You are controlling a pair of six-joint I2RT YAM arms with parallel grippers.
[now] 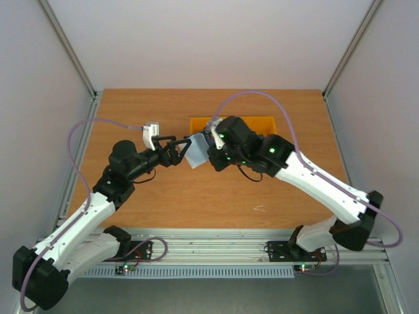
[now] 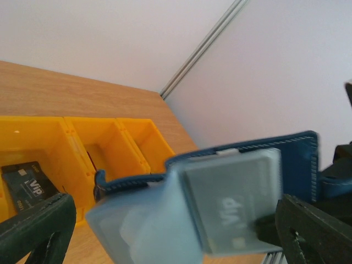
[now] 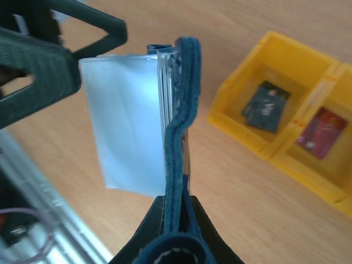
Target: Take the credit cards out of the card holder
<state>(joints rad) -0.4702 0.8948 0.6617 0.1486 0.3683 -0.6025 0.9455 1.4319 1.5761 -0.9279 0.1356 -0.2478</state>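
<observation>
while both arms reached forward from the near edge of the wooden table [image 1: 196,203], the right gripper [image 3: 177,212] was closed tight on the lower end of the card holder [image 3: 180,126]. it held the navy wallet above the tabletop, between the two arms, with the stitched edge standing upright in the right wrist view. the left gripper [image 1: 183,149] met it from the other side with its jaws spread wide. its dark fingers [image 2: 33,225] stood to either side of the cloudy clear sleeves [image 3: 124,126] that fanned out from the holder. whether a finger touched the plastic could not be told, and the gripper had no firm hold of anything. one card [image 2: 234,201] sat inside the outermost sleeve, the letters "vip" showing through the film and its colour dulled to grey. beyond the holder, towards the far side of the table, lay an orange bin [image 1: 265,123] divided into compartments. the black card [image 3: 267,107] lay flat on the floor of one compartment. the red card [image 3: 322,129] lay in the compartment just beside it, the two apart and separated by the dividing wall. both were well apart from the holder in the gripper's hold.
</observation>
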